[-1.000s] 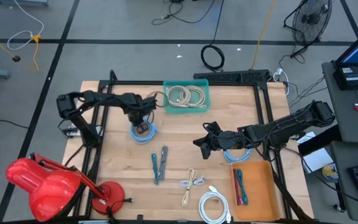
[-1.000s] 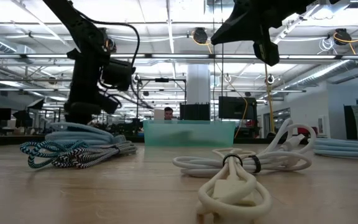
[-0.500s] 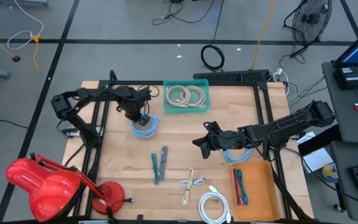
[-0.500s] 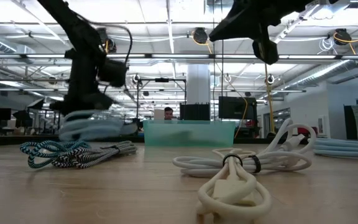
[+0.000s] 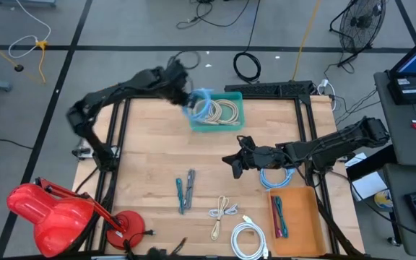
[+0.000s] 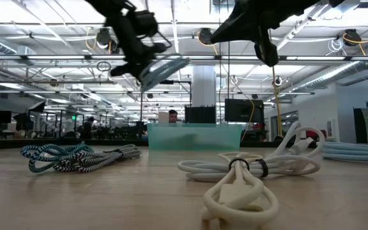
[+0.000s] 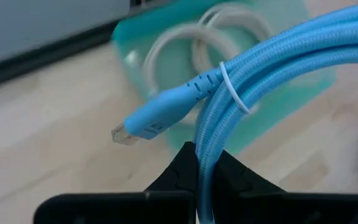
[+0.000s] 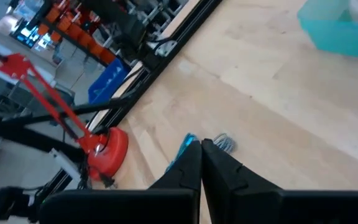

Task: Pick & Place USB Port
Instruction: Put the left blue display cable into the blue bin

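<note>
A light-blue coiled USB cable [image 5: 199, 105] hangs in the air over the left rim of the teal bin [image 5: 231, 123], with my left gripper [image 5: 187, 96] shut on it. In the left wrist view its plug [image 7: 143, 122] sticks out free and a white tie [image 7: 232, 88] binds the strands. The bin holds pale coiled cables [image 5: 217, 111]. My right gripper [image 5: 231, 161] hovers shut and empty over the table's middle right, seen also in the right wrist view [image 8: 201, 155]. My left gripper pinches several strands of the coil [image 7: 202, 142] between its two fingers, which slant down from above. The coil juts out past the fingertips, lifted clear of the table and tilted in the low view [image 6: 165, 68]. The plug end hangs free beside the held strands.
A second blue coil [image 5: 274, 178] lies under the right arm. An orange tray [image 5: 299, 224] with cables stands at the near right. A white cable [image 5: 248, 239], a cream cable [image 5: 222, 212] and braided teal cables [image 5: 184, 192] lie near the front. A red lamp [image 5: 56, 211] stands off the near left.
My left gripper has risen and swung toward the far edge and the teal bin, rolling as it went. The blue coil, lying on the table's left part a second ago, has been lifted clear and carried along.
</note>
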